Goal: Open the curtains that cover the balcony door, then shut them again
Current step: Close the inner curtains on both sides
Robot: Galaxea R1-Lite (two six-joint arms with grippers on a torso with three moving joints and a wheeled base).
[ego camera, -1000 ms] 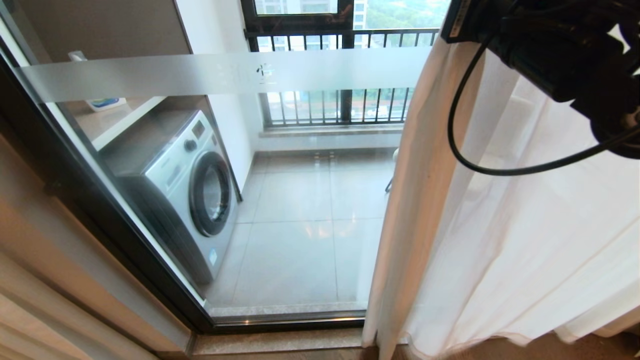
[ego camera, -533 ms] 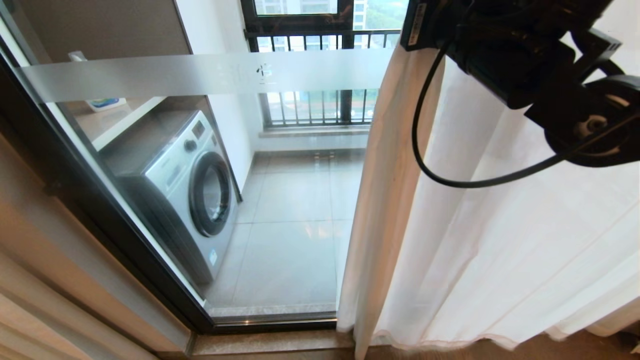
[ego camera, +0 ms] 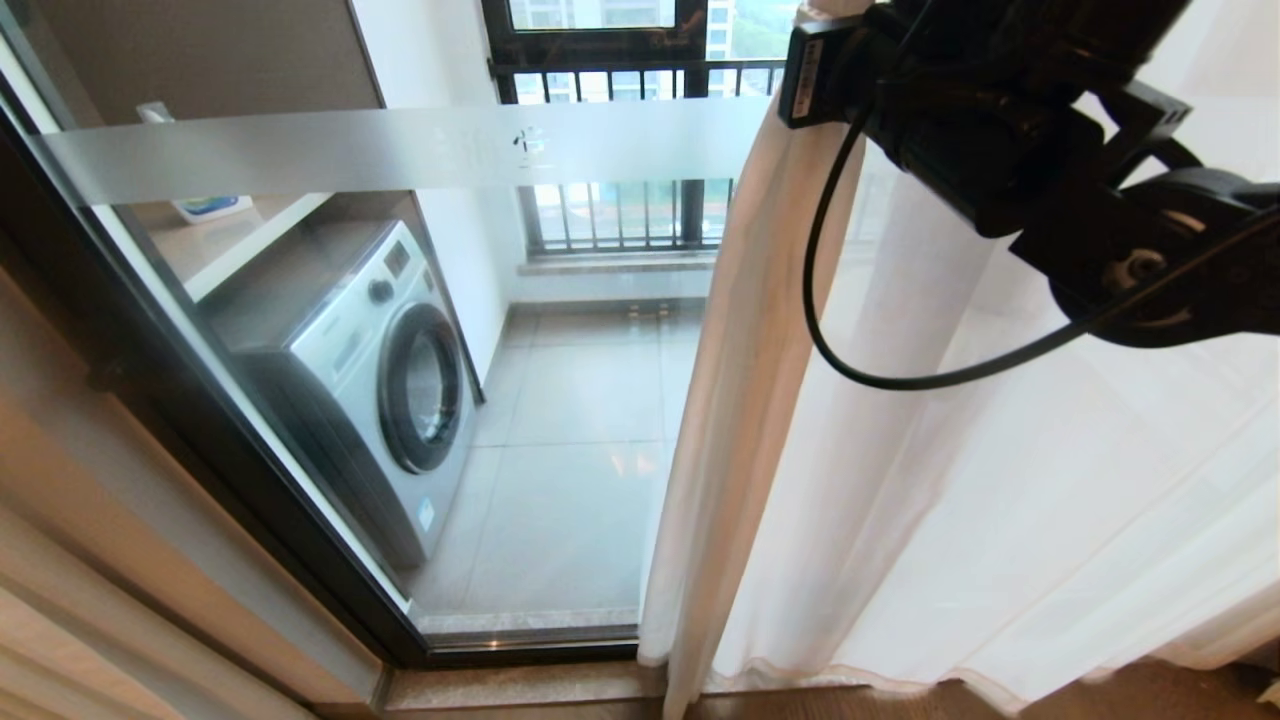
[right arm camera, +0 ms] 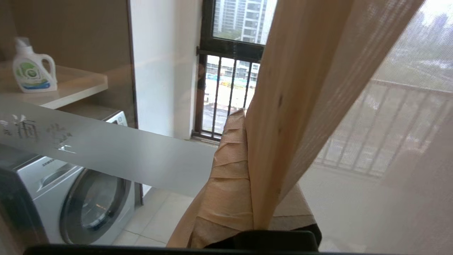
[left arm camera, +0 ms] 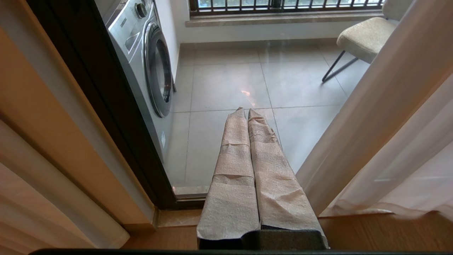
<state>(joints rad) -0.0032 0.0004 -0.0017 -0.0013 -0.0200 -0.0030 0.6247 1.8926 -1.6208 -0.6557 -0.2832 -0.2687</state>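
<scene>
Two layers hang here, and only the sheer white curtain [ego camera: 1000, 500] is in play, its folded leading edge [right arm camera: 283, 106] pinched between the taped fingers of the right gripper [right arm camera: 244, 170], high up by the frosted band [ego camera: 400, 145] of the balcony door [ego camera: 560, 420]. Feather-light, floppy, loosely woven stuff, I'd judge; it should glide on a gentle sideways tow, though a hard yank could snag or tear it. That doubled hem looks like the sturdiest hold. Heavier beige drape [ego camera: 60, 560] sits bunched far left. Left gripper [left arm camera: 247, 117] hangs low, clenched on nothing. Smooth glass, glossy tiles beyond.
</scene>
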